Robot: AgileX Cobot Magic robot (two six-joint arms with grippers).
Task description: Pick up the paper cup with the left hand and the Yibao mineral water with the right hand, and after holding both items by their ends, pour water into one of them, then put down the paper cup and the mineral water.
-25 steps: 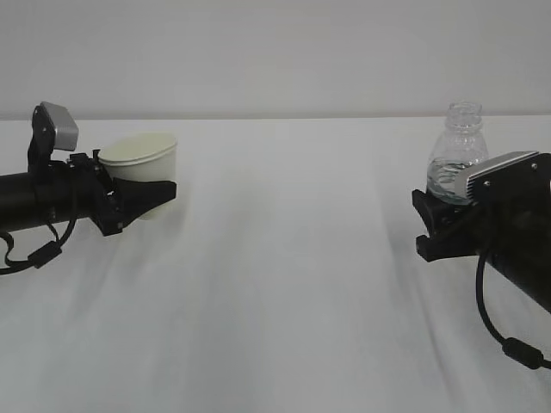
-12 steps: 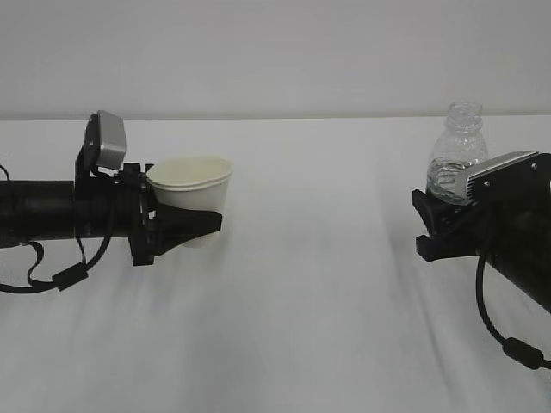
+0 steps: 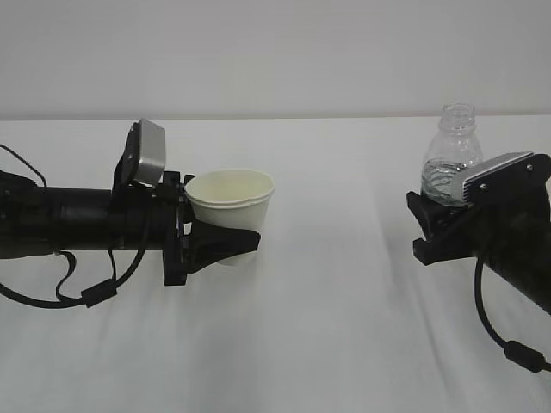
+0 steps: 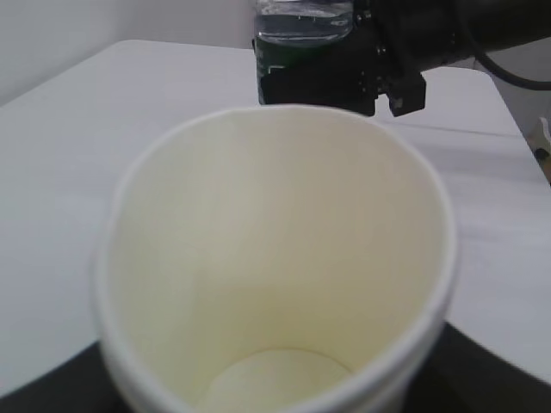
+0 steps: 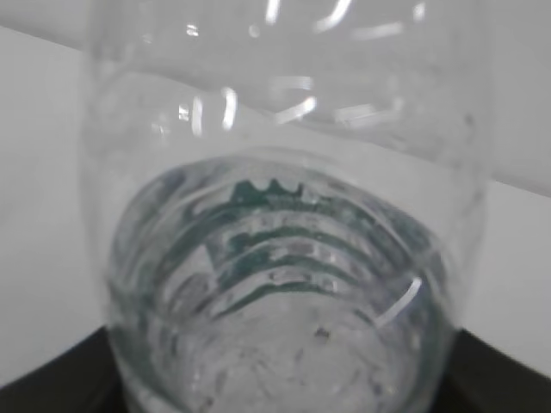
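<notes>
Left gripper [image 3: 225, 243] pinches the paper cup [image 3: 231, 198] low on its wall, cup upright, mouth open to the ceiling. Since a second ago this arm has carried the cup well inward from the left edge toward mid-table and somewhat lower in the exterior view. Right gripper [image 3: 432, 225] clamps the Yibao mineral water [image 3: 449, 160] around its lower body, bottle upright and capless; it has shifted only slightly leftward.

Cup and bottle remain well apart. Both are held clear of the white table [image 3: 344, 327].

Hidden: part of the cup's lower wall sits behind the black fingers; the bottle's lower half and label are behind the right gripper and wrist camera housing in the exterior view. Left wrist view shows the cream interior, dry as far as visible; edges blurred. Right wrist view is filled by the ribbed bottle with green showing through.

Plain pale wall [image 3: 275, 52] behind.
</notes>
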